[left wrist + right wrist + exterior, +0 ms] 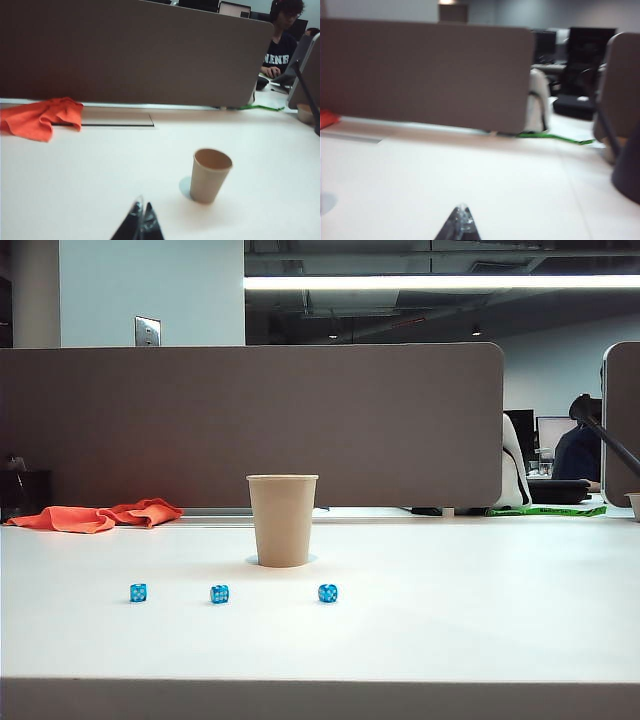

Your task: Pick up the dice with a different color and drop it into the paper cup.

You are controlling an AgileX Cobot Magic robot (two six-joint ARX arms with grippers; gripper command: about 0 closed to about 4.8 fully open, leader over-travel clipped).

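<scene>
The paper cup (282, 520) stands mid-worktop (480, 610); three blue dice (219, 593) line up before it; left tool (141, 220) and right tool (462, 222), tips pinched together, hover high above the table, away from it.

Open-plan office. Grey fabric desk divider (250, 425) behind a white desk (450, 610); computer monitors (552, 430) beyond; seated person (281, 47) at a neighbouring workstation; exposed ceiling with strip light (440, 282); wall switch plate (147, 331).
</scene>
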